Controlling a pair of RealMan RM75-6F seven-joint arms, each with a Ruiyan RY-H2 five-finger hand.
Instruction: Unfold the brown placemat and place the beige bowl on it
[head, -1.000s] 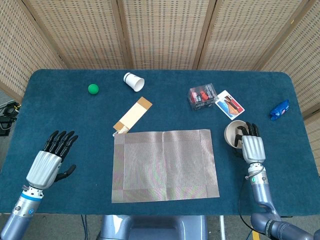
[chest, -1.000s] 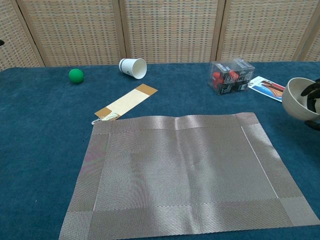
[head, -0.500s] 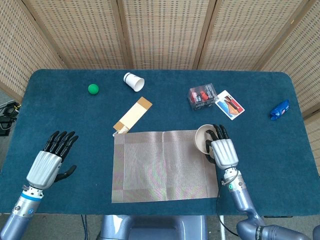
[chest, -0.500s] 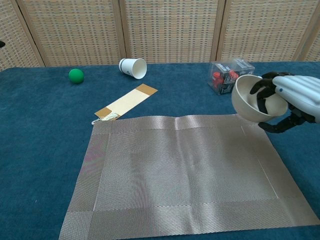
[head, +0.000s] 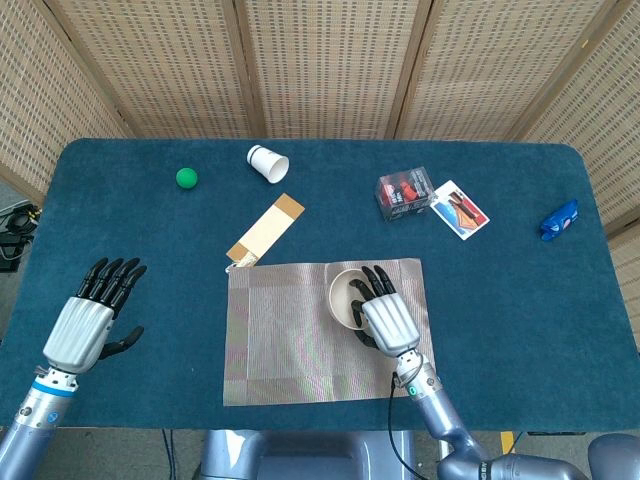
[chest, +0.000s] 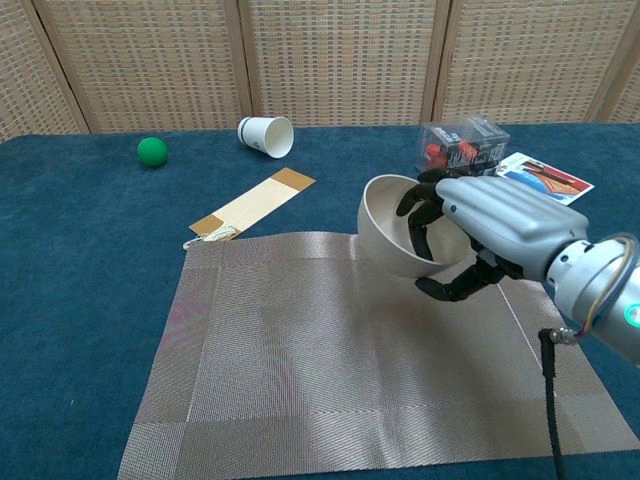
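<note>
right now my right hand (chest: 490, 235) holds the beige bowl (chest: 395, 238), fingers hooked inside its rim and thumb curled under its outer wall, and the bowl is tipped so its mouth faces up and to the right, away from the paper cup side. it is raised over the brown placemat (chest: 330, 370), above the mat's far right part, and i cannot tell from either view whether its base touches the weave. the placemat lies unfolded and flat on the blue table (head: 140, 240), with a faint ripple along its far edge. my left hand (head: 88, 322) is off the mat's left side, well apart from it, fingers stretched out and parted, gripping nothing. just beyond the mat's far left corner lies a tan card strip (chest: 252, 205), its near end touching that corner. farther beyond the mat are a white paper cup (chest: 267, 135) on its side and a green ball (chest: 152, 151). past the mat's far right corner sit a clear plastic box (head: 403, 193) and a picture card (head: 460, 209); a blue object (head: 559, 220) lies well to the mat's right.
</note>
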